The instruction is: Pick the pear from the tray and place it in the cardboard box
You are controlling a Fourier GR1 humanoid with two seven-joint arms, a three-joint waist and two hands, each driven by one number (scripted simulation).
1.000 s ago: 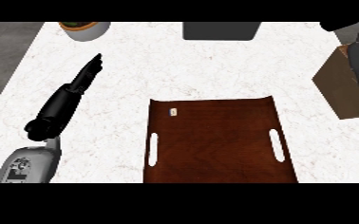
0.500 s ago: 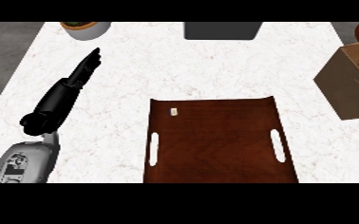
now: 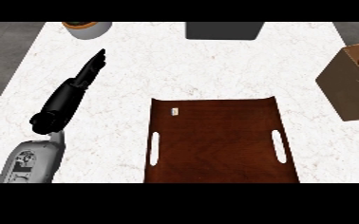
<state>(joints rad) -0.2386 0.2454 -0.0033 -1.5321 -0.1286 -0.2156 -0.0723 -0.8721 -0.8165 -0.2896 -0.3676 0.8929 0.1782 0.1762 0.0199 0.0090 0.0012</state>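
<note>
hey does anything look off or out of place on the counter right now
Yes. The brown tray holds no pear; only a small pale tag-like speck lies near its upper left corner. No pear shows anywhere on the counter. The cardboard box sits at the right edge, partly cut off. The left hand lies straight-fingered left of the tray; the right hand is not in view.

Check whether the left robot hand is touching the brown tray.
Apart. The head view shows bare white counter between the left robot hand, fingers straight, and the tray.
</note>
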